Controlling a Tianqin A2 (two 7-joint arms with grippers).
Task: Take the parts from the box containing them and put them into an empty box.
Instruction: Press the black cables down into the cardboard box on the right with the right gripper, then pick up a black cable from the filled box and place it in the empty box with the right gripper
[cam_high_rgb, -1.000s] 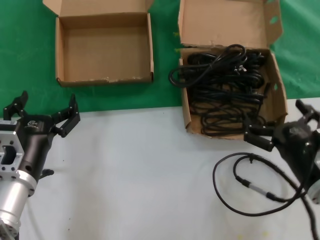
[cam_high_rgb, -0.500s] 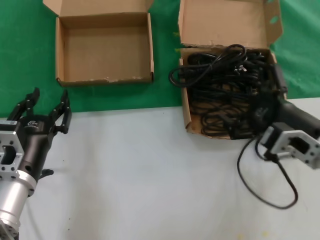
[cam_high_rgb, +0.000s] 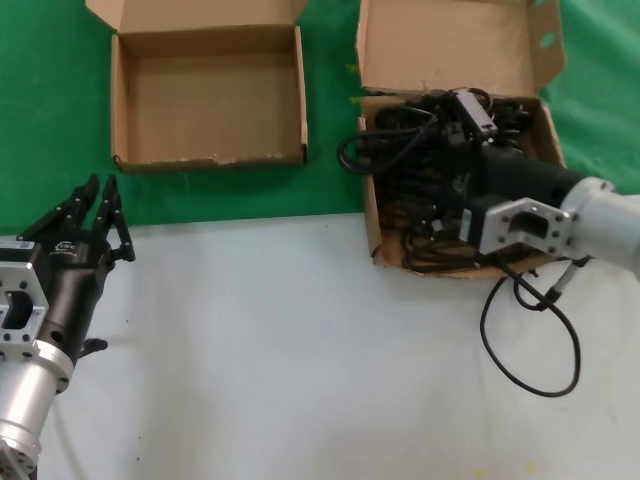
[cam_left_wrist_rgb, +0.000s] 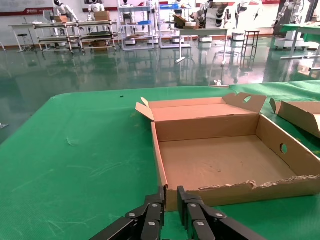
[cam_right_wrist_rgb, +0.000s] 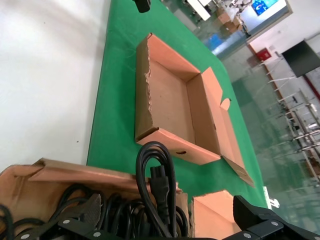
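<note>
The black coiled power cords (cam_high_rgb: 425, 200) fill the larger cardboard box (cam_high_rgb: 455, 45), the one with the tall flap. My right gripper (cam_high_rgb: 447, 150) is above that box, open, its jaws wide apart over the cords. In the right wrist view a cord loop with a plug (cam_right_wrist_rgb: 160, 180) lies between the jaws of that gripper (cam_right_wrist_rgb: 165, 212). The shallow square box (cam_high_rgb: 205, 95) at the far left is empty; it also shows in the left wrist view (cam_left_wrist_rgb: 220, 160) and the right wrist view (cam_right_wrist_rgb: 172, 102). My left gripper (cam_high_rgb: 103, 192) is empty and nearly shut, just short of that box's front corner (cam_left_wrist_rgb: 171, 192).
The larger box sits partly and the empty one fully on a green cloth (cam_high_rgb: 50, 120) at the back. In front of it is the white table (cam_high_rgb: 280, 360). A thin black cable (cam_high_rgb: 535, 340) from my right arm loops over the table at the right.
My right gripper has swung up from the table's right edge to above the larger box, over the cords. My left gripper's fingers have closed from wide open to nearly shut.
</note>
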